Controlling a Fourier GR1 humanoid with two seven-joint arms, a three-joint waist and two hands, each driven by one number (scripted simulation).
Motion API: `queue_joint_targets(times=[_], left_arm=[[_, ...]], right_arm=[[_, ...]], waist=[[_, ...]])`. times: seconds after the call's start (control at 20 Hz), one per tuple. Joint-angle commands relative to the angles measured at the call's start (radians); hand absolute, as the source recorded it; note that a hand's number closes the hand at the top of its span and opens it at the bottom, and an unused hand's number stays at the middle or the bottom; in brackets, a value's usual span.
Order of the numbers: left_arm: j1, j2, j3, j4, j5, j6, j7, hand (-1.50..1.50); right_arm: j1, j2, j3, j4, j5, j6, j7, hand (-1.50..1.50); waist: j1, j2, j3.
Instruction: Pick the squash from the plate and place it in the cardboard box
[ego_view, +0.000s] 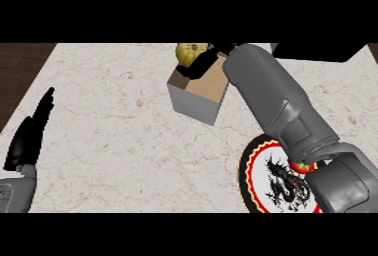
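Over the far left corner of the cardboard box (193, 97), my right hand (199, 65) curls round the squash (189, 52), which shows just beyond my fingers. The plate (256, 172) lies near me, by my forearm. My left hand (29, 137) rests open, well apart.

Even, fairly bright light covers the counter (111, 125), the near wall of the cardboard box (193, 105) perhaps shaded

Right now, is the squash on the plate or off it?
Off. The right hand holds the squash over the cardboard box's far edge, apart from the plate.
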Motion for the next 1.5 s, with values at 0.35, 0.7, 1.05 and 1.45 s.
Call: queue_joint_targets(times=[0.35, 0.7, 1.05, 1.45], left_arm=[[-0.046, -0.012, -0.016, 0.02, -0.021, 0.009, -0.013, 0.0], [-0.039, -0.004, -0.002, 0.013, 0.004, -0.017, -0.013, 0.0], [-0.023, -0.032, -0.019, -0.009, -0.017, 0.012, 0.017, 0.0], [-0.019, 0.001, 0.002, -0.015, -0.005, -0.015, 0.024, 0.0]], right_arm=[[0.01, 0.067, -0.046, 0.081, -0.038, -0.016, 0.109, -1.5], [0.062, 0.056, -0.126, 0.019, -0.113, -0.063, -0.043, -1.5], [0.049, -0.055, -0.274, -0.008, -0.255, 0.031, -0.093, -1.5], [0.099, -0.217, -0.343, 0.011, -0.316, 0.176, -0.142, -1.5]], waist=[[0.033, 0.016, 0.0], [0.033, 0.016, 0.001], [0.016, 0.009, 0.003], [0.016, 0.011, 0.003]])
